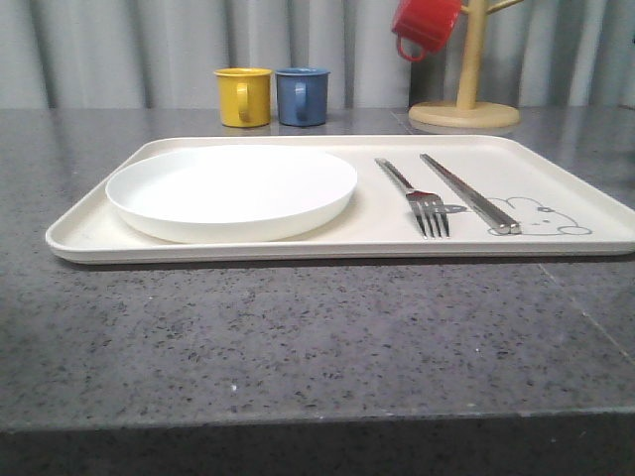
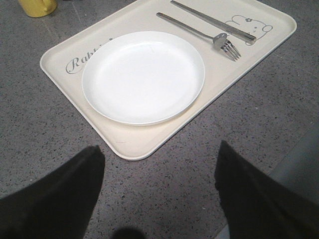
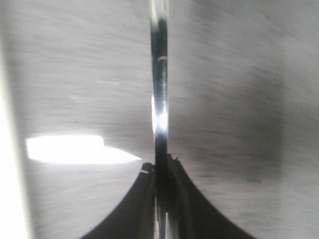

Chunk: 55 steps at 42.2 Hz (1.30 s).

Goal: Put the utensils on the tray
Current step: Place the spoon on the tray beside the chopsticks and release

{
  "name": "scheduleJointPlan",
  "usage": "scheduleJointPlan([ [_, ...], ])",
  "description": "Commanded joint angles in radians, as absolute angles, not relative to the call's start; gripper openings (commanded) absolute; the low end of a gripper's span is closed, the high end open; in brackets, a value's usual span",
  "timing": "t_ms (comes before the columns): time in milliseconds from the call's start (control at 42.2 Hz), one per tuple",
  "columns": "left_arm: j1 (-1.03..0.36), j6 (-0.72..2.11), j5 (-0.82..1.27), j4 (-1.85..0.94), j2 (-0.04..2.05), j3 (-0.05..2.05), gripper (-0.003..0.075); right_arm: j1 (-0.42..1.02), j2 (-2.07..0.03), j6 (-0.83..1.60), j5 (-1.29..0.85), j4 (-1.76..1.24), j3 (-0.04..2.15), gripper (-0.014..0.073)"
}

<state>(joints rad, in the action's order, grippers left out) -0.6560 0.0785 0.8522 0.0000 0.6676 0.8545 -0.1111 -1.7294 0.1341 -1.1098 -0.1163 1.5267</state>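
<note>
The cream tray lies across the middle of the table. A silver fork and a pair of chopsticks lie side by side on its right part, beside the rabbit drawing. My left gripper hangs open above bare table just off a tray corner, with nothing between its fingers. My right gripper is shut on a slim shiny silver utensil. It runs straight out from the jaws and its far end is cut off by the frame; the background there is blurred.
A round white plate fills the tray's left part. Behind the tray stand a yellow mug and a blue mug. A red mug hangs on a wooden mug tree at the back right.
</note>
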Motion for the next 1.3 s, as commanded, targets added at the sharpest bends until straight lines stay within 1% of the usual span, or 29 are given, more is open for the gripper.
scheduleJointPlan([
  [0, -0.662, 0.070, 0.780, 0.000, 0.668, 0.882, 0.0471, -0.037, -1.670, 0.142, -1.151, -0.165, 1.565, 0.0017],
  [119, -0.662, 0.070, 0.780, 0.000, 0.668, 0.882, 0.0471, 0.044, -1.674, 0.136, -1.193, -0.190, 1.565, 0.0017],
  [214, -0.662, 0.070, 0.780, 0.000, 0.668, 0.882, 0.0471, 0.084, -1.679, 0.070, -1.192, -0.192, 1.565, 0.0018],
  [308, -0.662, 0.070, 0.780, 0.000, 0.668, 0.882, 0.0471, 0.098, -1.694, 0.000, -1.173, -0.194, 1.565, 0.0018],
  [522, -0.662, 0.070, 0.780, 0.000, 0.668, 0.882, 0.0471, 0.103, -1.765, -0.034, -1.143, -0.269, 1.565, 0.0023],
  [617, -0.662, 0.070, 0.780, 0.000, 0.668, 0.882, 0.0471, 0.103, -1.780, -0.056, -1.101, -0.303, 1.565, 0.0076],
  [712, -0.662, 0.070, 0.780, 0.000, 0.668, 0.882, 0.0471, 0.103, -1.788, -0.063, -1.076, -0.302, 1.565, 0.0200],
  [759, -0.662, 0.070, 0.780, 0.000, 0.668, 0.882, 0.0471, 0.103, -1.790, -0.063, -1.067, -0.295, 1.565, 0.0245],
  [854, -0.662, 0.070, 0.780, 0.000, 0.668, 0.882, 0.0471, 0.102, -1.792, -0.063, -1.048, -0.289, 1.565, 0.0296],
  [1044, -0.662, 0.070, 0.780, 0.000, 0.668, 0.882, 0.0471, 0.102, -1.769, -0.032, -1.025, -0.288, 1.565, 0.0299],
  [1162, -0.662, 0.070, 0.780, 0.000, 0.668, 0.882, 0.0471, 0.106, -1.707, 0.066, -1.024, -0.288, 1.561, 0.0299],
  [1281, -0.662, 0.070, 0.780, 0.000, 0.668, 0.882, 0.0471, 0.143, -1.598, 0.202, -1.016, -0.284, 1.497, 0.0299],
])
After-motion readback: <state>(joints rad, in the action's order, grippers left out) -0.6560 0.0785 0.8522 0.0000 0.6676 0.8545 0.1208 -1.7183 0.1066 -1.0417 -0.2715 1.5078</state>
